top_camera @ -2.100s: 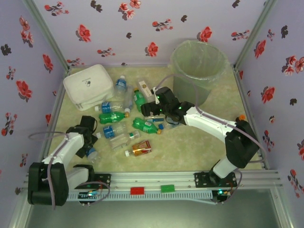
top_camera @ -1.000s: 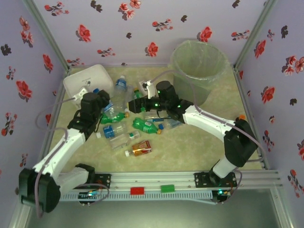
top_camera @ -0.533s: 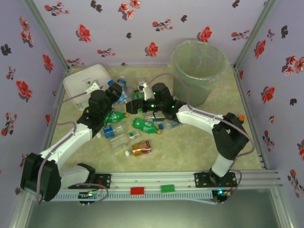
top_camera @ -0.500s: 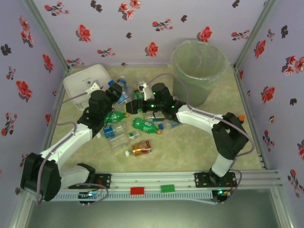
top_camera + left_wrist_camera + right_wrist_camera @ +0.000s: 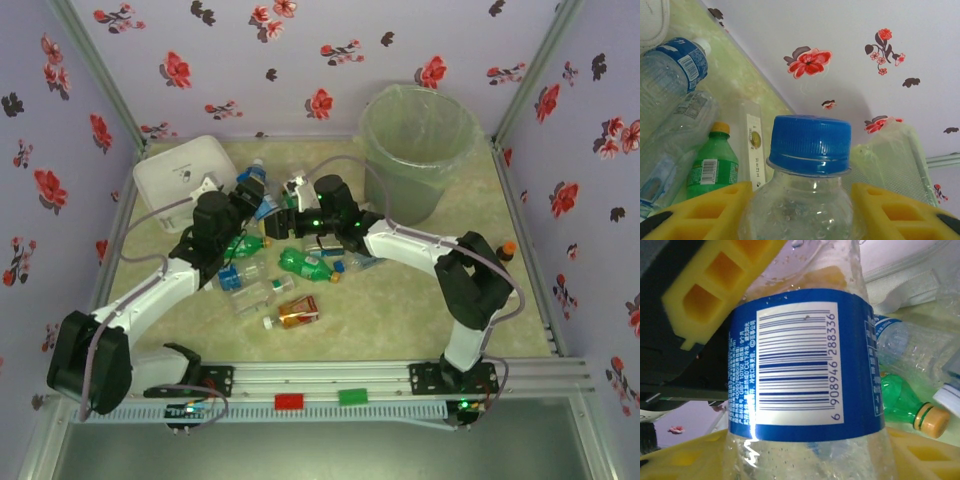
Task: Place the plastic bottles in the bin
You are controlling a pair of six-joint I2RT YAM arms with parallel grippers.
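Jaws left and right tight on one blue-capped bottle [image 5: 808, 150] — green table [image 5: 400, 305], floral walls [image 5: 230, 55]

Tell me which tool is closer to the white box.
Left. The left tool, shut on a blue-capped bottle, is just right of the box. The right tool is farther right, beyond that bottle.
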